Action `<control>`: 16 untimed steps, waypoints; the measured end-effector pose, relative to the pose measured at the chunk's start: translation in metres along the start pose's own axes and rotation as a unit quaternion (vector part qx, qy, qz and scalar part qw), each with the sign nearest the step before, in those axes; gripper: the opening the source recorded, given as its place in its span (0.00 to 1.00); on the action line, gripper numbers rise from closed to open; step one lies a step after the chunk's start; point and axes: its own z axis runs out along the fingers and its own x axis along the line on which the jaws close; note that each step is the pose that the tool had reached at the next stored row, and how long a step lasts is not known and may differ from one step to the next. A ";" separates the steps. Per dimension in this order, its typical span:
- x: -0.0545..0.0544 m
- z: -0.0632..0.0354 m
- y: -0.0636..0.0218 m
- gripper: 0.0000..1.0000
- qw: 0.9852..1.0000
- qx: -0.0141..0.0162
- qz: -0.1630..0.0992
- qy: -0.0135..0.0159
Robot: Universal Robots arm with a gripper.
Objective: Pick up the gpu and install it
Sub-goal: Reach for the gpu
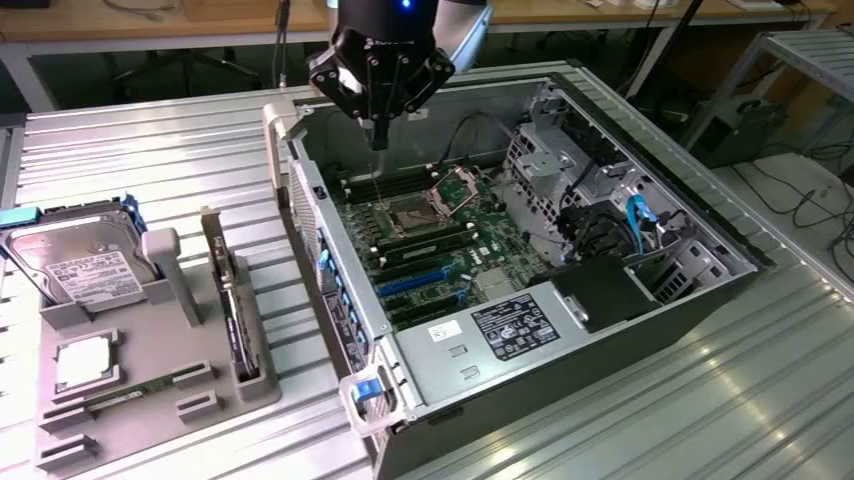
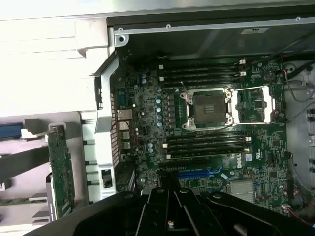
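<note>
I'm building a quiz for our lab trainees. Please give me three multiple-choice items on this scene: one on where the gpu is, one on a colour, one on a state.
1. Where is the gpu?
A. In the claw
B. Standing in the grey holder beside the case
C. Seated on the motherboard

2. What colour is the label on the hard drive?
A. White
B. Yellow
C. Red

3. How is the processor socket?
A. Under a cooler
B. Hidden by a card
C. Open, with its frame folded back

Answers:
1 B: the card stands on edge in a holder slot, apart from the claw, which hangs over the case.
2 A: the drive's top face carries a white label.
3 C: the bare socket shows, with its frame lying to one side.
</note>
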 end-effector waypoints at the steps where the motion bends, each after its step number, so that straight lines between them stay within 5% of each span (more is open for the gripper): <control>1: 0.001 0.0000 0.0000 0.11 1.000 0.000 0.000 0.000; 16: 0.011 -0.0003 -0.0008 0.11 1.000 0.000 0.000 0.000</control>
